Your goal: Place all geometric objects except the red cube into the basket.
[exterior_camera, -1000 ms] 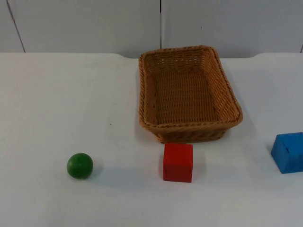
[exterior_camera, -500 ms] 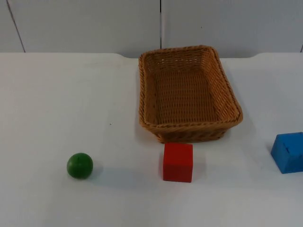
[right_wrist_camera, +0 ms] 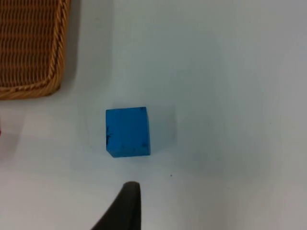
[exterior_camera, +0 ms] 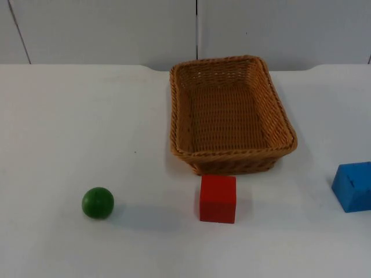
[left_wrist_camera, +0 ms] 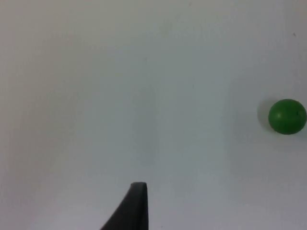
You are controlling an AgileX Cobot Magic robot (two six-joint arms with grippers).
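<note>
Starting step, by the look of it: basket [exterior_camera: 231,116] holds nothing, no piece grasped. Green ball [exterior_camera: 98,202] on white bench [exterior_camera: 69,127], well to the left of basket and nearer the camera; also seen off to one side of left end effector [left_wrist_camera: 136,201]. Blue cube [right_wrist_camera: 127,132] right of basket, just ahead of right end effector [right_wrist_camera: 127,203]. Opening of either end effector: cannot tell. Red cube [exterior_camera: 218,198] just in front of basket, to be left alone. Next move probably: descend over blue cube or ball, square up, grasp.
</note>
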